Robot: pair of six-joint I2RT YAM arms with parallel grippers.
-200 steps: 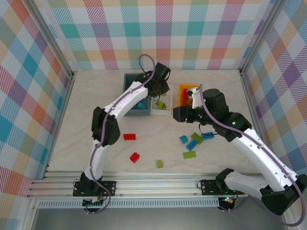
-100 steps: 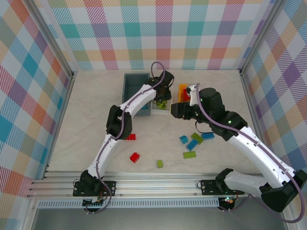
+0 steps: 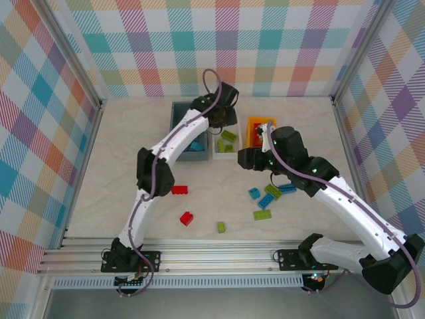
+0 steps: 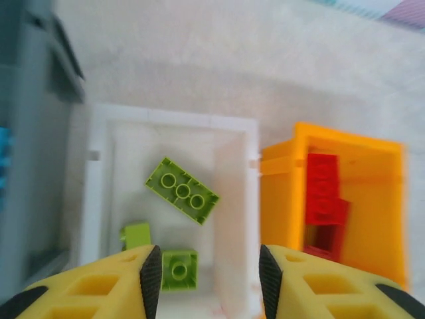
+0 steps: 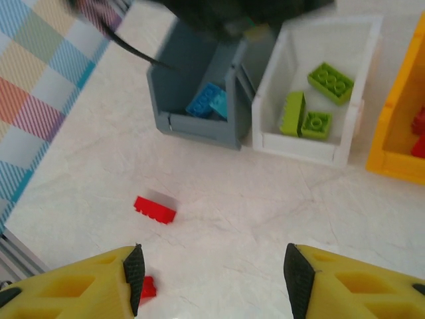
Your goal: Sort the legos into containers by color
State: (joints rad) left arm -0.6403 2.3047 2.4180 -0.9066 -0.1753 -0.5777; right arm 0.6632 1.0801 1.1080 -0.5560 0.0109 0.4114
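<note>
My left gripper hangs open and empty over the white bin, which holds three lime green legos. Beside it, the orange-yellow bin holds red legos, and the grey-blue bin holds blue legos. My right gripper is open and empty above the bare table, in front of the bins. Two red legos lie on the table to its left. In the top view the left gripper is at the bins and the right gripper just in front of them.
Loose blue and green legos lie clustered on the table under the right arm. A small green lego and a red one sit nearer the front edge. Checked walls enclose the table.
The left gripper's jaws have opened over the white bin and the arm has pulled back a little. The right gripper has barely moved, still open.
</note>
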